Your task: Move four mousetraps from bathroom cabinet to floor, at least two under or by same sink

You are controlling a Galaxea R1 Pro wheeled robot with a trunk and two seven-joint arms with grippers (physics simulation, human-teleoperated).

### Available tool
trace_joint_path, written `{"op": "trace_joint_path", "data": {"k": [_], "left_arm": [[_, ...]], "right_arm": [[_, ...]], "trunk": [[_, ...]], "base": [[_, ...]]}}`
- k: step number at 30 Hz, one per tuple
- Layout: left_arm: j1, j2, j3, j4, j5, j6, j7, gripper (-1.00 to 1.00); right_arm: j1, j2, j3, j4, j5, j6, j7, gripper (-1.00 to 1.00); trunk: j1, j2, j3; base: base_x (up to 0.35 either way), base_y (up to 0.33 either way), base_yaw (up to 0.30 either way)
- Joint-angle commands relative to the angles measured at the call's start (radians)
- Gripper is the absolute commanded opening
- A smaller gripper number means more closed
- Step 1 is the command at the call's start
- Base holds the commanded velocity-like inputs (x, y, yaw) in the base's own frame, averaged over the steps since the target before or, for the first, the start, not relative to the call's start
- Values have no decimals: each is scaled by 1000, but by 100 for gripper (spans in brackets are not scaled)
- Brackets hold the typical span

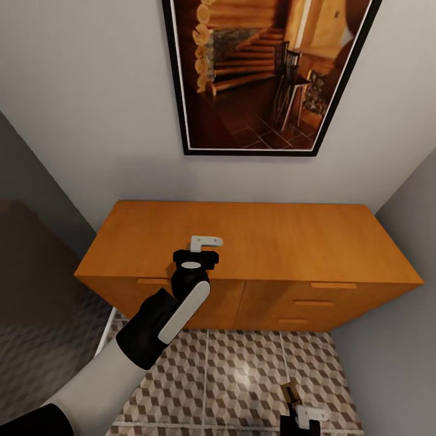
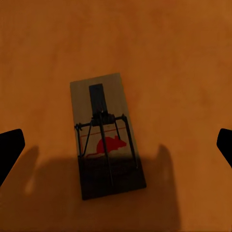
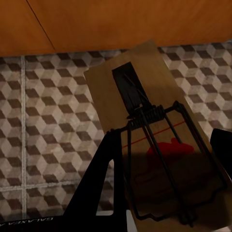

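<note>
The orange-brown cabinet (image 1: 290,242) stands against the wall ahead. My left gripper (image 1: 203,245) hovers over its top, open. In the left wrist view one mousetrap (image 2: 106,135) lies flat on the cabinet top (image 2: 183,58), centred between the spread black fingertips (image 2: 9,147) of that gripper (image 2: 116,150), untouched. My right gripper (image 1: 303,419) is high over the cube-patterned bathroom floor (image 1: 242,375), shut on a second mousetrap (image 1: 289,390). Up close, this tan mousetrap (image 3: 145,111) shows its wire bar and red spot beside a black finger (image 3: 96,193). The sink is out of view.
A framed picture (image 1: 260,72) hangs on the wall above the cabinet. Grey walls close in at both sides, the right one (image 1: 399,339) near the cabinet's end. A dark brown surface (image 1: 36,260) stands at the left. The drawer handles (image 1: 333,284) face me.
</note>
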Motion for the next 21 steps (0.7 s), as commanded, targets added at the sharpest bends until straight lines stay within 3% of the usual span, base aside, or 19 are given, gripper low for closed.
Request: {"op": "trace_joint_path", "data": {"k": [1,21], "left_arm": [[-1,0,-2,1,8,2,10,100],[-2,1,-2,10,8,1,10,100]], "right_arm": [[-1,0,6,1,-10,-4,0,-100],[-1,0,6,1,-10,-4,0,-100]], "trunk": [[0,-2,-2],[0,-2,-17]], "base": [[0,0,0],[0,0,0]]}}
